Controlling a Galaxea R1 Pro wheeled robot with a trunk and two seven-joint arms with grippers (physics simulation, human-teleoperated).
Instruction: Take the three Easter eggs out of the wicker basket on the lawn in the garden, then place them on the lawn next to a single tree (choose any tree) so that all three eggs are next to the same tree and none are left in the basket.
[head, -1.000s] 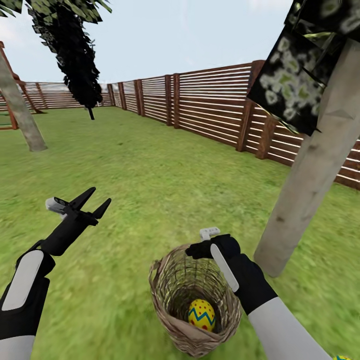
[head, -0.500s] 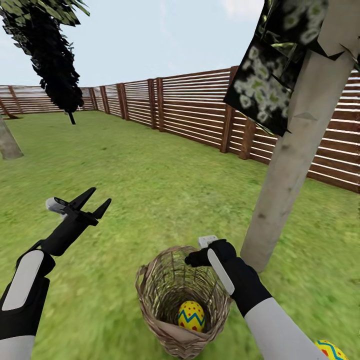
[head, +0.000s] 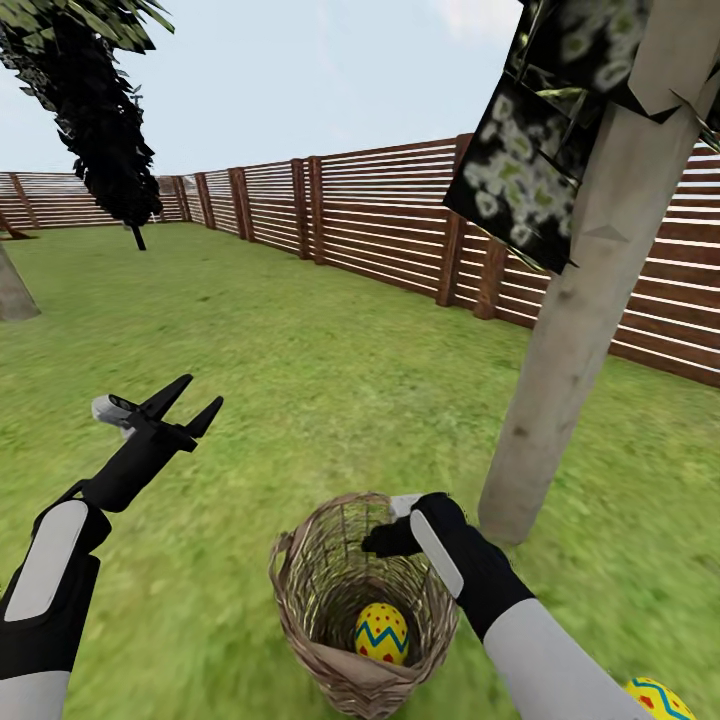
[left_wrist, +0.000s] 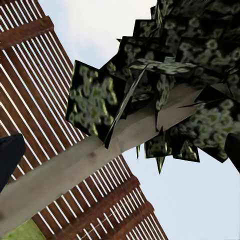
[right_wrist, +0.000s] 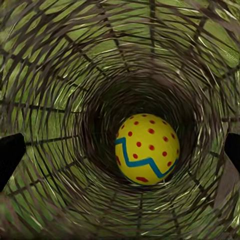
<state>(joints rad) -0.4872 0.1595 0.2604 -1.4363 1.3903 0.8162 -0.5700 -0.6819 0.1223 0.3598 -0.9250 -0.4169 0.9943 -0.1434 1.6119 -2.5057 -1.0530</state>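
**Right claw poised over the basket mouth, one egg inside**

While the wicker basket (head: 362, 605) stands on the lawn (head: 300, 380) just beside the tree (head: 560, 370), the right gripper (head: 385, 540) hangs over its far rim, pointing down into the opening. In the right wrist view its two dark fingertips (right_wrist: 11, 155) sit wide apart at either edge, so the claw is open and holds nothing. Between them, deep at the bottom of the woven tube, lies one Easter egg (right_wrist: 147, 149), smooth yellow with a blue zigzag and red dots; the walls close in all round it.

A second egg (head: 660, 698) lies on the grass near the trunk, at the picture's lower right corner. The left gripper (head: 190, 398) is raised over open grass well left of the basket, its fingers spread and empty. The slatted wooden fence (head: 400, 220) runs behind the pale, straight trunk.

Since half a second ago the right gripper has edged down and leftward over the basket mouth; the left arm has not moved.
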